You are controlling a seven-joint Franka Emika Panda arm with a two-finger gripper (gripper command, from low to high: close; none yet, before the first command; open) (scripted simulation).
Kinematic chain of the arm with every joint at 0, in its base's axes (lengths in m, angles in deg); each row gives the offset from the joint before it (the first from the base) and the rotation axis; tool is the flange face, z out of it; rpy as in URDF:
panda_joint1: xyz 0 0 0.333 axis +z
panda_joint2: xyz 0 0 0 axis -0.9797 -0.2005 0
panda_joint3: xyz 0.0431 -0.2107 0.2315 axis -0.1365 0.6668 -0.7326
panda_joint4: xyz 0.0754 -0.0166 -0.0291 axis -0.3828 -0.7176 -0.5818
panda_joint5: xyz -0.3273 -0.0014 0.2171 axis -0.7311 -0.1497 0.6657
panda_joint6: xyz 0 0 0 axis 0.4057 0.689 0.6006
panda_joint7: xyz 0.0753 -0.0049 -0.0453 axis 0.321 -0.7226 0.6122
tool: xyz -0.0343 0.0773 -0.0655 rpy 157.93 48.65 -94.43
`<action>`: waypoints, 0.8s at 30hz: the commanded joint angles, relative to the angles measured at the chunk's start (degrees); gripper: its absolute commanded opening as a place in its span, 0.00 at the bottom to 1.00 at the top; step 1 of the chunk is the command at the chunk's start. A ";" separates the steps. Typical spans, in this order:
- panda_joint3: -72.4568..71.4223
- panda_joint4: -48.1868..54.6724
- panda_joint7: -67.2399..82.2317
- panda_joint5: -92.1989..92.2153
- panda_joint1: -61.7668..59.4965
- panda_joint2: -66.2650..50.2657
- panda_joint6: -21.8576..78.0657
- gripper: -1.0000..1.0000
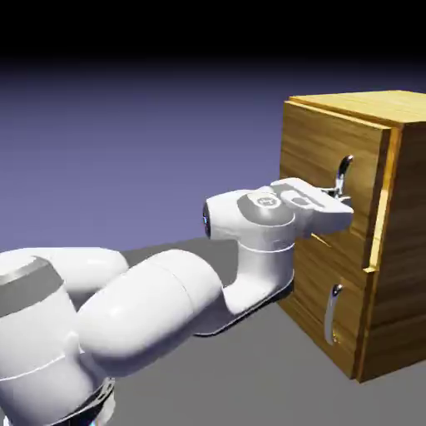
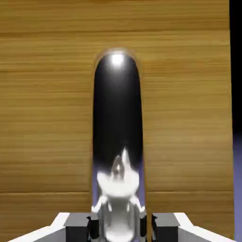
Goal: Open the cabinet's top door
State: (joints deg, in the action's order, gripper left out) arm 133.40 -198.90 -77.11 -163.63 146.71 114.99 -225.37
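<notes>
The exterior view's right edge cuts off the cabinet (image 1: 408,216); the hand (image 1: 343,200) hides its upper handle's (image 1: 344,170) lower part.

The cabinet (image 1: 324,166) is golden-brown with darker wood-grain streaks; its upper handle (image 2: 117,104) is shiny silver with black reflections. The arm (image 1: 150,308) is white with grey patches, the backdrop (image 1: 141,158) blue-violet fading to black.

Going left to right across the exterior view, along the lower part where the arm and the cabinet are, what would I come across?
The arm's base section, the rounded white middle section of the arm, the lower door's curved silver handle, the cabinet's wood-grain side.
</notes>
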 commanded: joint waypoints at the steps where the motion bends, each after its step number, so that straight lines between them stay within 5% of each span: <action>1: -0.19 0.76 -2.41 -0.58 -0.24 -2.08 -1.15 0.00; 11: -11.84 -7.15 -20.71 0.56 -14.68 -17.58 3.09 0.00; 24: -38.64 -24.18 -21.17 22.85 -36.55 -18.81 17.88 0.00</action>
State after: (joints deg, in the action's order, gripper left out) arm 94.75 -223.09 -98.28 -140.87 110.17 96.17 -207.54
